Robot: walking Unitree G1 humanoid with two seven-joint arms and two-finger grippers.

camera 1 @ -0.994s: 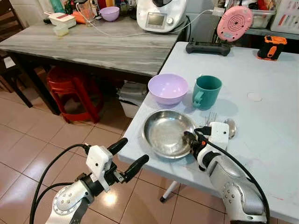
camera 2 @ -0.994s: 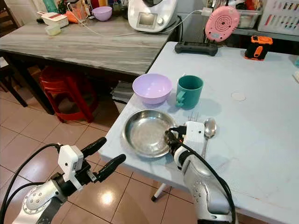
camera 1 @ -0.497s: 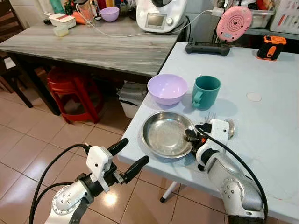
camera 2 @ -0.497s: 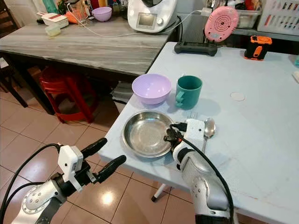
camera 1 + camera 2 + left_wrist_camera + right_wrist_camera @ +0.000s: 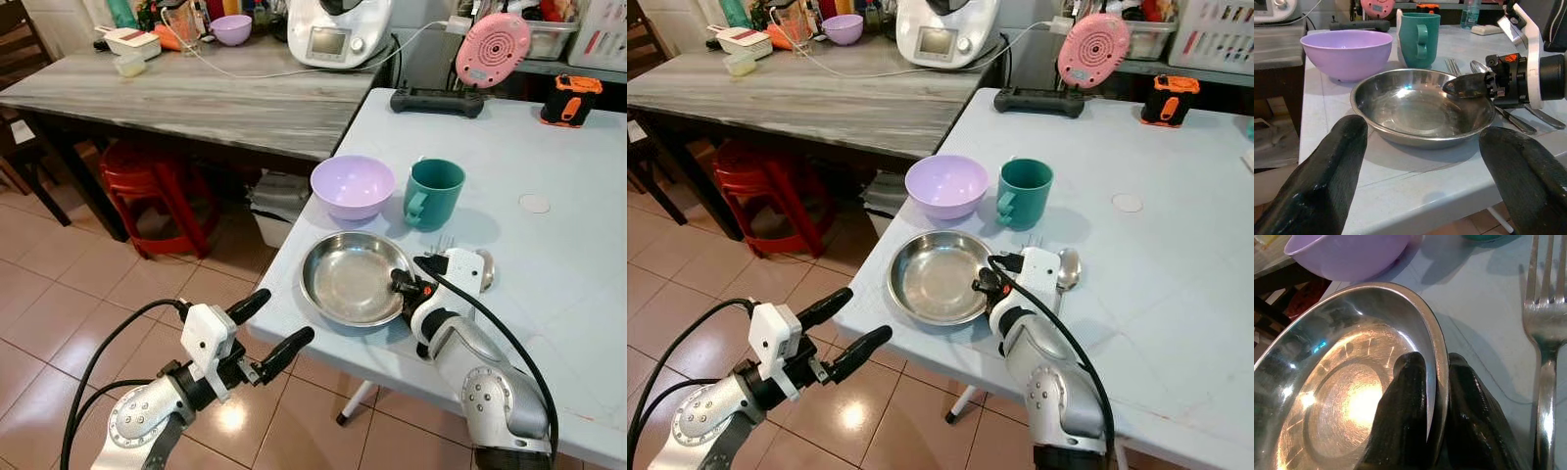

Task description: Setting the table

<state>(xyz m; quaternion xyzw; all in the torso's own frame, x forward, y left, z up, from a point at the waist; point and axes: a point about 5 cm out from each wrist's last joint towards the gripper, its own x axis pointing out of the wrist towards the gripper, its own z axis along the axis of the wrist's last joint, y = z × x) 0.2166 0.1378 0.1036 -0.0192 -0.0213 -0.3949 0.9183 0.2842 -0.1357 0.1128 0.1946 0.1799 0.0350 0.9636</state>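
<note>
On pale blue table [image 5: 568, 255], right gripper [image 5: 400, 285] pinches shiny steel plate [image 5: 348, 279] rim.

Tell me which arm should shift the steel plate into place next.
Right. The right pincer is already shut on the steel plate rim, one finger inside and one outside. The left pincer hangs open off the table edge, over the floor.

On the worktop [image 5: 549, 196], the plate [image 5: 348, 279] sits near the front edge. Behind it stand the bowl [image 5: 352, 185] and, to the bowl's right, the mug [image 5: 432, 193]. The fork [image 5: 1543, 318] and spoon [image 5: 1066, 268] lie just right of the plate.
</note>
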